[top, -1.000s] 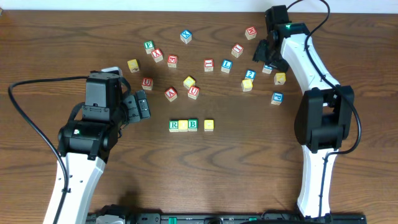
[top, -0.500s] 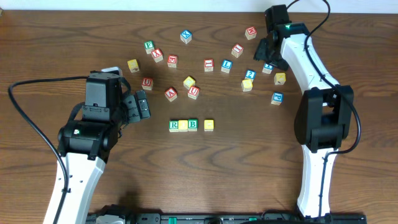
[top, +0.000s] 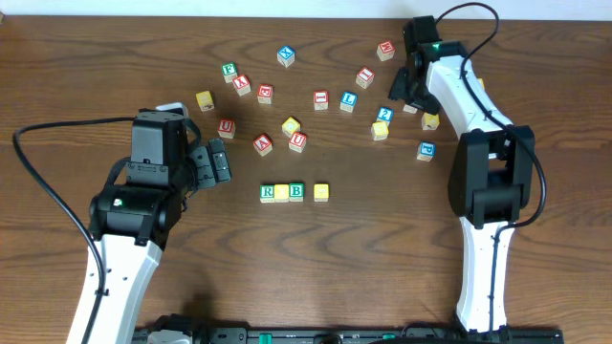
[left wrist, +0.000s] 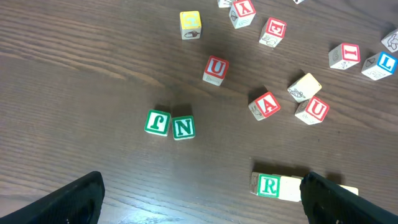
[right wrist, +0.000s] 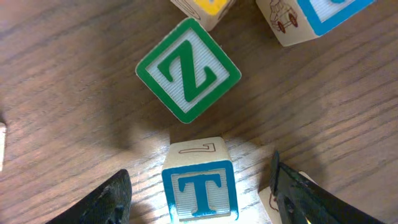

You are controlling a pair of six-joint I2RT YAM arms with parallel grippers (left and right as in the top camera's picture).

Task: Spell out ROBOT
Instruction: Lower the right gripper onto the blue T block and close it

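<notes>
A dark wooden table (top: 363,258) carries a green R cube (top: 268,192). Touching on its right is a yellow cube (top: 282,192), then a green B cube (top: 296,192). A second yellow cube (top: 321,192) sits slightly apart. Beyond the R lie a red A cube (top: 262,144) and a red U cube (top: 297,141).

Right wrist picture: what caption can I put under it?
Open right gripper around the blue T cube, green Z cube just beyond.

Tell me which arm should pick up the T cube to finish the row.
Right. The right gripper hangs over the blue T cube, with its open fingers on either side of it. The left gripper sits near the R cube at the row's start, far from the T.
</notes>
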